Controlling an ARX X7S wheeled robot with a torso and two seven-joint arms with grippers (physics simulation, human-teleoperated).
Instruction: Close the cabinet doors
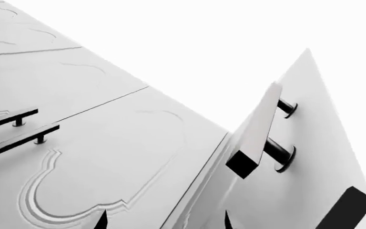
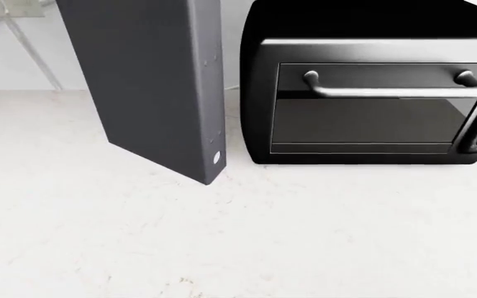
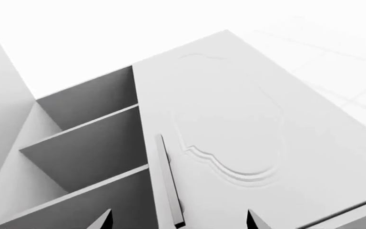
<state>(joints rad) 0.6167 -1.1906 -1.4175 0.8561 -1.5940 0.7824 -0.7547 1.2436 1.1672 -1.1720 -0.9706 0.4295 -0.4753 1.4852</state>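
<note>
Head view: dark cabinet door (image 2: 151, 81) hangs swung open over the counter (image 2: 222, 236), its edge just beside the toaster oven (image 2: 371, 93). Right gripper (image 3: 177, 220) parted below a white door's handle (image 3: 169, 183), shelves (image 3: 87, 148) beside it; left gripper (image 1: 164, 222) fingertips apart, grasping nothing

One dark grey cabinet door (image 2: 151, 87) is hanging at eleven o'clock in the head view, with one black toaster oven (image 2: 371, 93) sitting at two o'clock, bearing one silver bar handle (image 2: 392, 90). In the left wrist view three bar handles are showing: two (image 1: 17, 131) at nine o'clock and one (image 1: 256, 131) at four o'clock. The right wrist view is showing two shelves (image 3: 84, 143) and one carved door (image 3: 247, 129).
</note>
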